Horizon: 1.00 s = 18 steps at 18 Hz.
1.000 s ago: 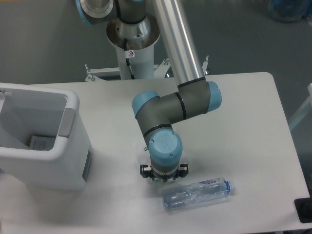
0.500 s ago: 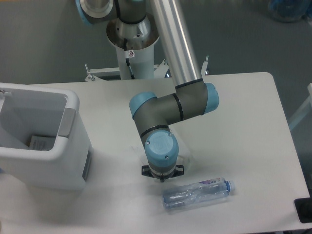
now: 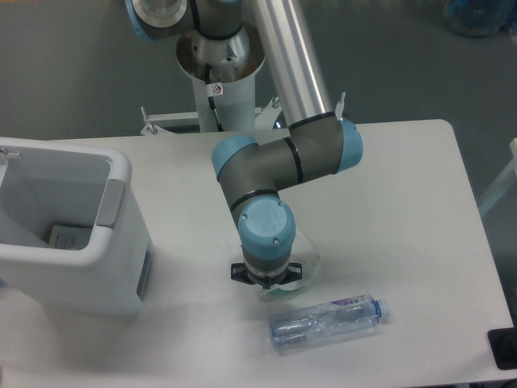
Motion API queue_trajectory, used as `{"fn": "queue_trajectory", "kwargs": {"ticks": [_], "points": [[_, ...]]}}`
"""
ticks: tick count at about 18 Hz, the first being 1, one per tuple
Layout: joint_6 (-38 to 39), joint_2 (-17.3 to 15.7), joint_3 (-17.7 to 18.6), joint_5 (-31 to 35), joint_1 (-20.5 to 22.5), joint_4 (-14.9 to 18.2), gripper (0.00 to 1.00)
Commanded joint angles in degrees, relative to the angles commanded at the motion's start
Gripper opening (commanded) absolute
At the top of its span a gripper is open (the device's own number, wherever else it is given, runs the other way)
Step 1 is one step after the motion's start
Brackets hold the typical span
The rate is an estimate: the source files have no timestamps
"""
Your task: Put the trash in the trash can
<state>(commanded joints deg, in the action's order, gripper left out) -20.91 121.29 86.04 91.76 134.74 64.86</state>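
The trash can (image 3: 121,174) is a white boxy bin with a grey side panel at the table's left edge. A clear plastic bottle (image 3: 327,321) with a blue cap lies on its side near the front edge. A translucent plastic bag (image 3: 300,271) with a green bit (image 3: 279,293) bulges out from under my gripper (image 3: 266,284). The gripper points straight down just left of and behind the bottle. Its black fingers show below the blue wrist, but I cannot tell whether they hold the bag.
A pale flat item (image 3: 69,237) lies at the bottom of the trash can. The arm's base column (image 3: 220,81) stands behind the table's far edge. A dark object (image 3: 505,347) sits off the table's front right corner.
The wrist has turned and shifted slightly left. The bag, barely visible before, now bulges out to the right under the gripper. The bottle has not moved.
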Motion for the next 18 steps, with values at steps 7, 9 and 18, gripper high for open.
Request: {"fn": "queue_trajectory", "kwargs": {"ticks": [7, 9, 18], "points": [[-3.34, -0.27, -0.79, 0.09, 0.09, -0.09, 0.21], [-4.05, 0.26, -0.79, 0.26, 0.00, -0.09, 0.40], [-8.09, 3.51, -3.87, 1.32, -0.35, -0.17, 0.69]]}}
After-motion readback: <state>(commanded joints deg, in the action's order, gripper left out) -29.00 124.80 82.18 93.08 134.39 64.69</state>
